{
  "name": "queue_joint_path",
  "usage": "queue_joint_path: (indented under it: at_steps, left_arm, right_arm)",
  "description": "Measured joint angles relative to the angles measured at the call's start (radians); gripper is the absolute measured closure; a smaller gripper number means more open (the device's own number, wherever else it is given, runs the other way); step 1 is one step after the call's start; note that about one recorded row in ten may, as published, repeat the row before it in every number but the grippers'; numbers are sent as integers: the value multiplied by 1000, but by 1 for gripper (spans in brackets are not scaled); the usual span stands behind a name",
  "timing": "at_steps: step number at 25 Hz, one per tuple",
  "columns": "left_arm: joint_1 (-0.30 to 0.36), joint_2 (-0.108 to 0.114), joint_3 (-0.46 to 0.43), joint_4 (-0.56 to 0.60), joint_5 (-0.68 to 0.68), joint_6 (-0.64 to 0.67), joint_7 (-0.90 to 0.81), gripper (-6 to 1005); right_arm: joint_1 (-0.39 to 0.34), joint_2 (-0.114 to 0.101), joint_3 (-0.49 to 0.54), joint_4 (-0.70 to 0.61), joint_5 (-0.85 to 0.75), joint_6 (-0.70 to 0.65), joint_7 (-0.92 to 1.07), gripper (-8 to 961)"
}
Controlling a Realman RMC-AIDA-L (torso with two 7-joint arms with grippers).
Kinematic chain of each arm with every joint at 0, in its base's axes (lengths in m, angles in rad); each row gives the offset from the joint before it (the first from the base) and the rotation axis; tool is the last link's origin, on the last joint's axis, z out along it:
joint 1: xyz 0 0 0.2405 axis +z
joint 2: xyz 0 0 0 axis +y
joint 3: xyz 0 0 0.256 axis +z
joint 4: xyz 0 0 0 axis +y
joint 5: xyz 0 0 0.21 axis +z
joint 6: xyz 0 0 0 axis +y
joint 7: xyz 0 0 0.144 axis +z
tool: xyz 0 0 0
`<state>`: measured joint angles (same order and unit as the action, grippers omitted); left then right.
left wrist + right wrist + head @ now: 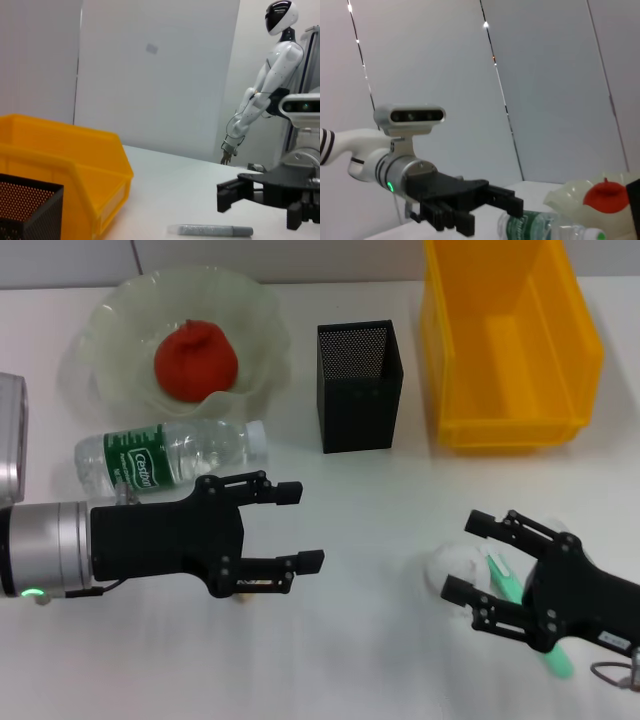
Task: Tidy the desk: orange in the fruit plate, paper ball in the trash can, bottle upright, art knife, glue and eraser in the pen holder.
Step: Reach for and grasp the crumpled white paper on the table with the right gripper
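Clear plastic bottle lies sideways behind my wide-spread left gripper, white cap pointing right; right gripper hovers above crumpled white paper ball.

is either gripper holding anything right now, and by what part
Nothing is held. The left gripper is open above the desk; the right gripper is open above the paper ball, not closed.

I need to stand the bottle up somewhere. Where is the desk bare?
Bare desk lies in front of the pen holder, between the two pincers. It is crowded by the fruit plate and bottle, and around the paper ball.
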<state>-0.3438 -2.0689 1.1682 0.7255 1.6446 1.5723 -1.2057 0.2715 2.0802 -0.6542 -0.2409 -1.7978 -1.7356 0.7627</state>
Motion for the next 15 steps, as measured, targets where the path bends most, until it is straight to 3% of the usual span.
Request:
queue_joint_path:
  at_steps: [6,15]
  left_arm:
    - [-4,-2,0,0,-6,-15,0,213]
    - [-16,-1,1,-12,-7,-52,0,214]
  right_arm:
    - [-14,-3,53,-39,15,-15,67,131]
    - [51,-2,45,-400,4,-49,531,131]
